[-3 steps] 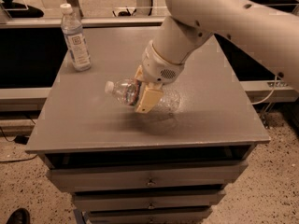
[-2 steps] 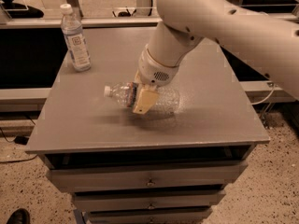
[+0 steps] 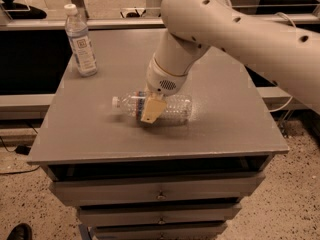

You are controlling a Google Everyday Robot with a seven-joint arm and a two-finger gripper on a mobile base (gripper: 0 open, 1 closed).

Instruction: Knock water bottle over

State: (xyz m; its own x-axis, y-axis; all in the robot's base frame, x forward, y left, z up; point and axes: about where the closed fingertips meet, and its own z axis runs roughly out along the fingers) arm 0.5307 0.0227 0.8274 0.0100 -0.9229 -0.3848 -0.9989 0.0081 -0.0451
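**Water bottle (image 3: 175,108) flat on its side, right at my gripper**

Water bottle lay on the grey table (image 3: 225,129) with its long axis running across the camera view; its white cap stuck out to the left of my gripper (image 3: 151,112) and its ribbed base to the right, so my tool sat at the middle of it, about at the band label. My gripper hung low over the tabletop at the end of my one arm, its yellowish tip showing in front of the bottle's near flank; whether it touched the plastic, straddled it or merely stood before it, I could not tell; the gripper was open wide. I judged the knocking-over done, since the bottle lay flat rather than upright; the move to come, as I judged it, was a lift straight up and clear; a sideways drag across that axis could have rolled the bottle toward the near edge.

As for containers: the water bottle was capped, and I could not see whether it held any water; a taller bottle (image 3: 80,44) stood upright and capped, well apart from my gripper, beyond it and to the left; below my gripper, under the tabletop, the drawers (image 3: 160,191) were shut, their contents hidden.
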